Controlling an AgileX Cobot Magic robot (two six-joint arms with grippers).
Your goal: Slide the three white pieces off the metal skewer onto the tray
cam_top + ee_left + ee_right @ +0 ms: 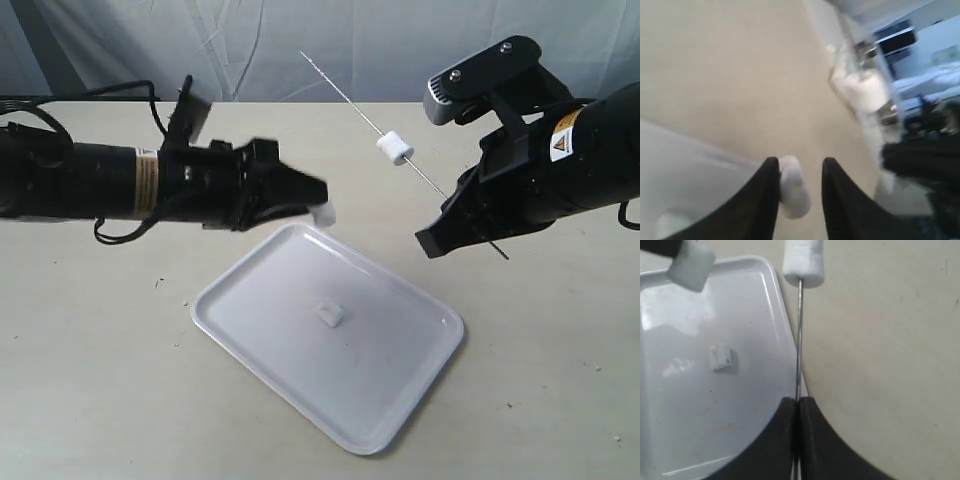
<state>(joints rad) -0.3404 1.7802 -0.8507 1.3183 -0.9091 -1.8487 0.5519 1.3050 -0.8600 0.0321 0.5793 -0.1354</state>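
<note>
- A wrinkled grey-blue cloth backdrop (pixel 300 40) closes off the far side of the room. The left wrist view shows only blurred pale and dark shapes beyond the table edge, too smeared to name.
- A pale beige, faintly wood-grained tabletop (pixel 100 380) fills the scene, with a few tiny dark specks on it.
- The flat glossy white rectangular tray with rounded corners and a low rim (pixel 400 400) (pixel 690 430) lies near the middle of the table, turned at an angle.
- The black left gripper (pixel 315 195) (pixel 799 162) reaches in from the left and hangs over the tray's far-left corner. Its fingers stand parted, wider than the piece at their tips.
- The black right gripper (pixel 445 225) (pixel 799 407) comes in from the right, with its fingers clenched on the lower end of the skewer.
- The thin straight silvery metal skewer (pixel 350 100) (pixel 799 340) slants up and away to the far left, in the air to the far right of the tray.
- One small white soft cylinder, the threaded piece (pixel 395 148) (pixel 803 262), sits on the skewer about midway along it.
- A second, the loose white piece (pixel 323 213) (pixel 792 187) (pixel 690 265), is at the left fingertips above the tray. It touches one finger, with a gap to the other.
- A third, the lying white piece (pixel 331 314) (pixel 720 357), rests on the tray floor near its centre.
</note>
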